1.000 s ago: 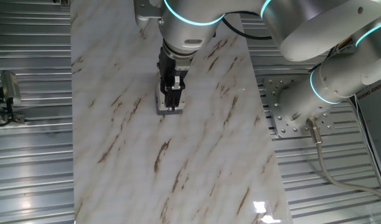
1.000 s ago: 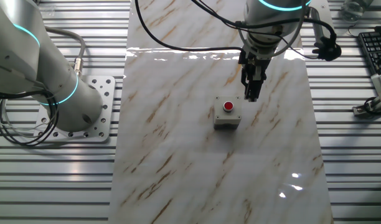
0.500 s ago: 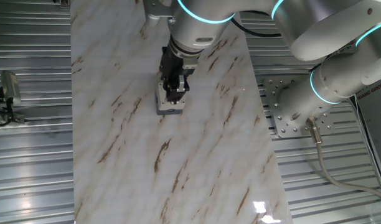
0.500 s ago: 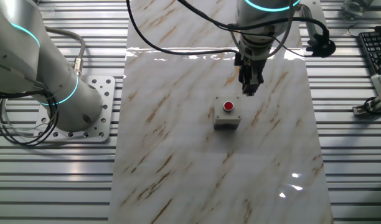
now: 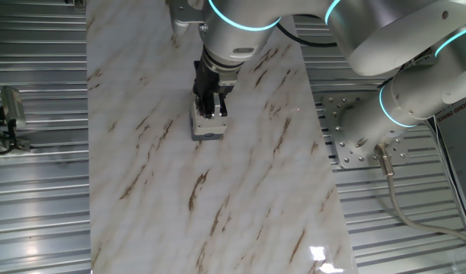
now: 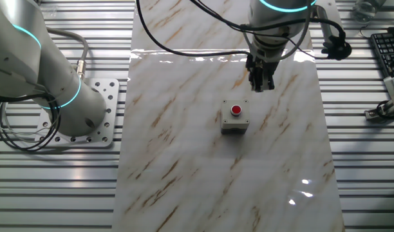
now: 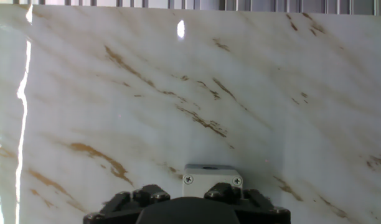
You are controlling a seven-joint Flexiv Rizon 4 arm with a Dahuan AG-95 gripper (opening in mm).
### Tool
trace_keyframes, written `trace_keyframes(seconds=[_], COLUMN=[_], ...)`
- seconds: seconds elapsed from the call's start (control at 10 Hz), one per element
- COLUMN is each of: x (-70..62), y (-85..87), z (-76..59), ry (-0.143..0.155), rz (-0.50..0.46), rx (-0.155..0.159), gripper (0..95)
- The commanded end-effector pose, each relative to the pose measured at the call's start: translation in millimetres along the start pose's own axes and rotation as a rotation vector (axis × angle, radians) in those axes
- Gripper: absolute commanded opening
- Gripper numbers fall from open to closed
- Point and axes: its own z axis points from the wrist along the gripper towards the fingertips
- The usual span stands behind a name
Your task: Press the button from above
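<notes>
While poised above and beyond the button (image 6: 236, 109), needs centring over the red cap; worth lowering the gripper (image 6: 261, 86) straight down, gently, without nudging the box (image 6: 235, 120) mid-table; cannot tell finger state.

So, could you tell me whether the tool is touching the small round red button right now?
Apart. The other fixed view shows the tool hanging above and behind the red button, with bare marble tabletop between them.

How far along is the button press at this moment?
Done: the pincer is near the grey box. In hand: it hangs above the table, off to one side of the red button, not touching it. Left: centre over the button and push down.
</notes>
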Motion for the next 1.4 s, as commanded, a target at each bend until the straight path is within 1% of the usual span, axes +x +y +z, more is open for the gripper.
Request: trace_keyframes(seconds=[0.1,0.3,0.7,0.8,0.9,1.1,1.4], x=[-1.3,-1.2,-1.1,-1.1,-1.1,-1.1,-1.0], y=[0.1,0.2,0.3,0.4,0.4,0.4,0.4], z=[0.8,0.4,0.2,0.1,0.1,0.0,0.0], ry=[0.008,0.007,-0.005,-0.004,-0.004,0.001,0.009], rz=[0.0,0.001,-0.01,-0.015,-0.015,-0.015,-0.013], rx=[-0.004,-0.005,-0.001,-0.002,-0.002,0.003,0.013], gripper=[0.0,0.0,0.0,19.0,19.0,95.0,95.0])
